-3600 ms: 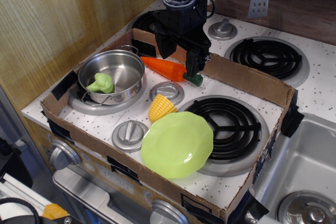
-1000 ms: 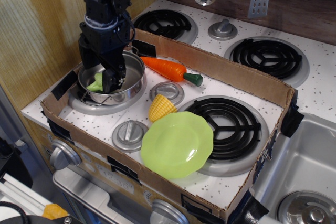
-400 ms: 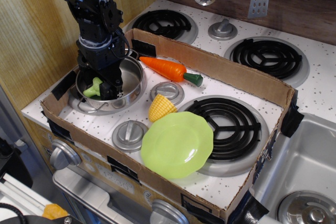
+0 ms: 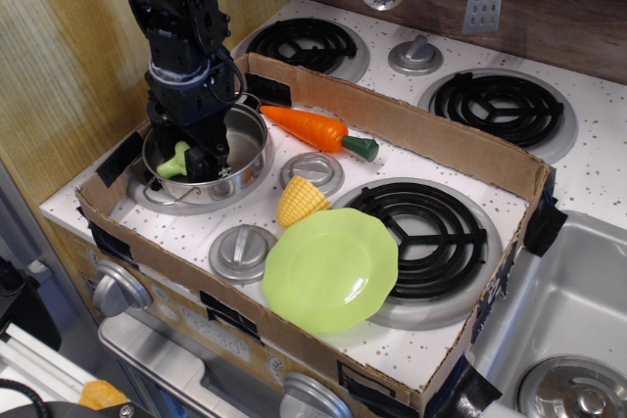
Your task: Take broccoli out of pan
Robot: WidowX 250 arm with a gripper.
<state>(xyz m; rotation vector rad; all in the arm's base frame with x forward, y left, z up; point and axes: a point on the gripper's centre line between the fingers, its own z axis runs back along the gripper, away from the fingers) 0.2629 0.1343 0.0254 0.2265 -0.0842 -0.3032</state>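
- Your claw (image 4: pixel 189 159) sits down inside the pan (image 4: pixel 245 159), its black fingers closed around the broccoli (image 4: pixel 173 162), which shows at the claw's left edge.
- The broccoli is low in the pan, at the left side of the bowl; whether it touches the bottom you cannot tell, because the claw hides that part.
- Only part of the floret shows, so judge the grip as probably sound but unproven; keep the squeeze steady as you rise.
- Lift straight up first. The pan wall and its loop handle are just beside the fingers, and a sideways pull could drag the pan off its burner.
- Once clear of the rim, carry the piece toward open desk (image 4: pixel 431 325) inside the cardboard tray (image 4: pixel 460 149).
- Steer clear of the corn (image 4: pixel 301 201), the carrot (image 4: pixel 318 130) and the green plate (image 4: pixel 333 266), which all lie near on the right.
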